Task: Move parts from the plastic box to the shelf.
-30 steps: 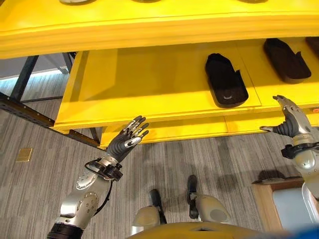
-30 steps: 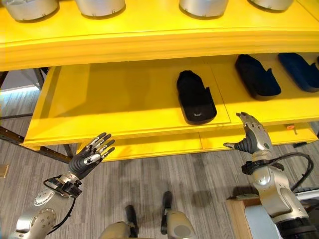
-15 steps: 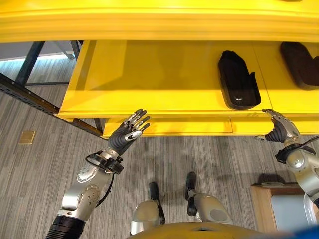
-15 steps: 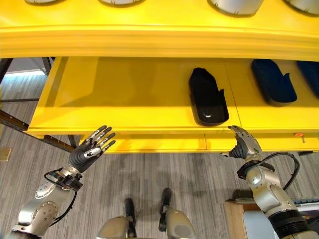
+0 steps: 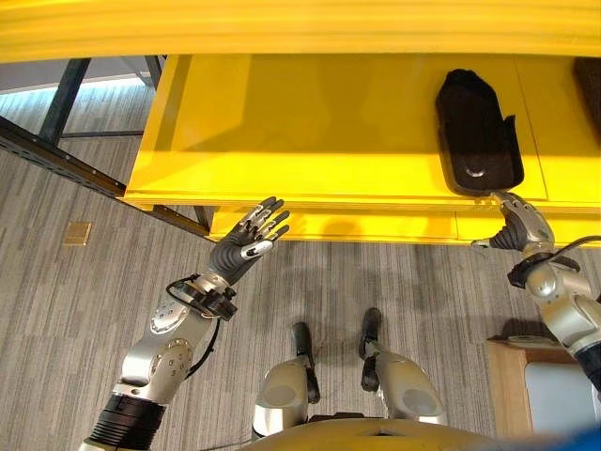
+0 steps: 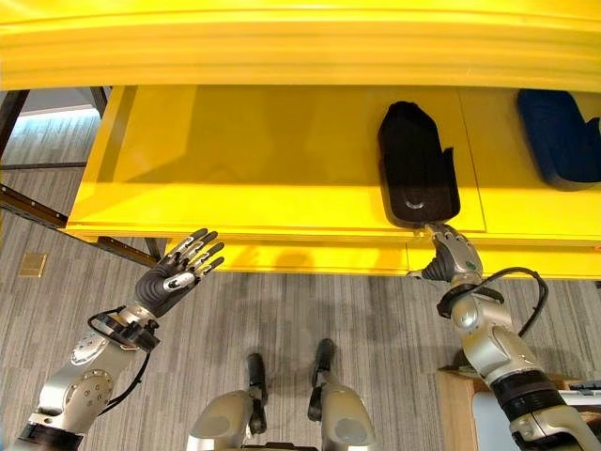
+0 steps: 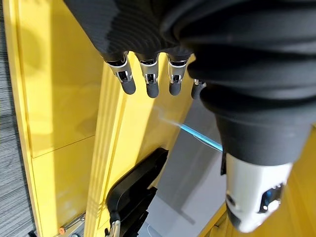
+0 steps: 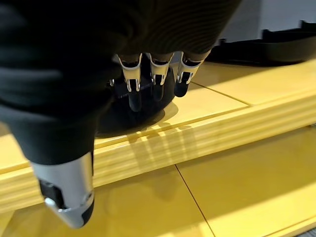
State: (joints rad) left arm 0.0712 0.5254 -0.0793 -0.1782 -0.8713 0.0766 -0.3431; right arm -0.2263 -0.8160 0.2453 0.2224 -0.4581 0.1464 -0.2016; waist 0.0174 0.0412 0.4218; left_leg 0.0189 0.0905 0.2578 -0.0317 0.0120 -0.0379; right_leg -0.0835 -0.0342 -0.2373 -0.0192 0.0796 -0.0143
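On the yellow shelf point(image 6: 235, 150), a second dark part point(image 6: 561, 136) lies beside the black part point(image 6: 416, 162).

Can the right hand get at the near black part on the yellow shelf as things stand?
Probably yes: the right hand is open at the shelf front edge, right by the black part's near end, with nothing between them.

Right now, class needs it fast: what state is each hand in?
Left hand: open, fingers straight, holding nothing, in front of the yellow shelf.
Right hand: open, empty, at the shelf edge by the black part.
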